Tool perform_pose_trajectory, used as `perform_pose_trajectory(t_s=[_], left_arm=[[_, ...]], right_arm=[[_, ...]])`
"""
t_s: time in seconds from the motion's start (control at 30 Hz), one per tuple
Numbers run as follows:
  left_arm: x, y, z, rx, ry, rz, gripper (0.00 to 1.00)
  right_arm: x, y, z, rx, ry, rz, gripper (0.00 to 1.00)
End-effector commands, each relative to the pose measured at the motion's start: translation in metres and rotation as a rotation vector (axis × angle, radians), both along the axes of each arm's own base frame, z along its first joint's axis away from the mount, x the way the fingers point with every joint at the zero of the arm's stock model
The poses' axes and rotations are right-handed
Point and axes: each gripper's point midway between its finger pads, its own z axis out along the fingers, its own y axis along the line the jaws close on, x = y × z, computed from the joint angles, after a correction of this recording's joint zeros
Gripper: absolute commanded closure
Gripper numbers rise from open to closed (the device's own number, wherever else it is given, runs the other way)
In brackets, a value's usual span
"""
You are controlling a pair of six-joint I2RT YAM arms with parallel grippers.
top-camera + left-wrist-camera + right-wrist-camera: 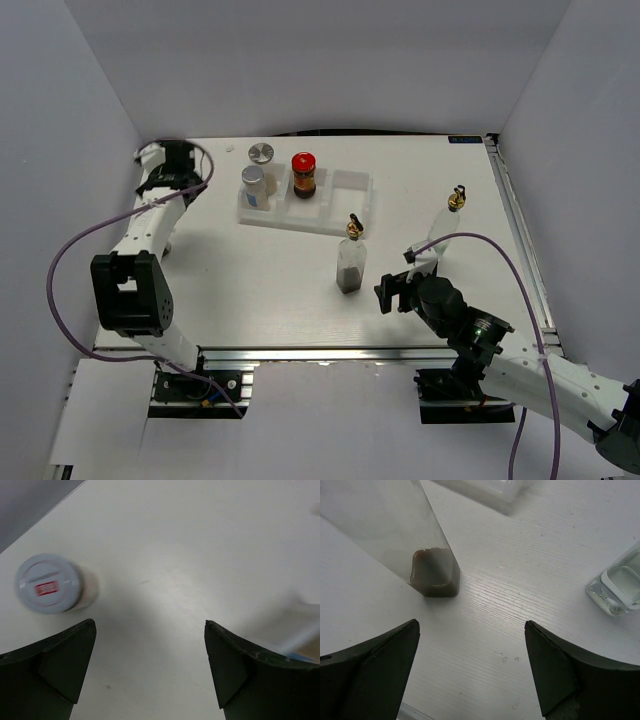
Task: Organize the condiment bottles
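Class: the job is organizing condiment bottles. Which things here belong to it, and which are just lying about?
Job:
red-lidded jar
nearer silver-lidded jar
farther silver-lidded jar
dark-filled bottle
clear bottle

Other:
white tray
table

The left arm [140, 250] rises from its base at the near edge, folds at a black elbow joint and reaches toward the far left, wrist tipped downward. The left gripper [150, 625] points down with its dark fingers [60, 665] spread wide. The right arm [540, 370] stretches in low from the near right, and the right gripper [472, 625] is spread just as wide.
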Motion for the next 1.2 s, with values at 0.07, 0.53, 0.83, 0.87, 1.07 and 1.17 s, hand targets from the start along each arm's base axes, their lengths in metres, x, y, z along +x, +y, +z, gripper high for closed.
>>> perform_pose_trajectory(t_s=[0.07, 0.53, 0.83, 0.87, 1.07, 1.17], left_arm=[[-0.052, 0.061, -0.025, -0.077, -0.063, 0.242, 0.02], [-0.062, 0.120, -0.070, -0.089, 0.027, 0.359, 0.02], [-0.043, 0.128, -0.086, -0.140, 0.061, 0.354, 0.05], [-0.041, 0.127, -0.088, -0.149, 0.057, 0.349, 0.06], [-0.062, 0.119, -0.104, -0.173, 0.112, 0.364, 0.16], [-0.067, 0.117, -0.098, -0.171, 0.087, 0.353, 0.24]], right_arm=[[0.004, 0.003, 0.015, 0.049, -0.036, -0.007, 0.11], [0.004, 0.004, 0.014, 0.040, -0.031, -0.005, 0.11], [0.005, 0.002, 0.014, 0.037, -0.037, -0.015, 0.11], [0.005, 0.001, 0.014, 0.034, -0.035, -0.018, 0.11], [0.006, 0.001, 0.013, 0.030, -0.033, -0.022, 0.11], [0.006, 0.001, 0.012, 0.027, -0.032, -0.023, 0.11]])
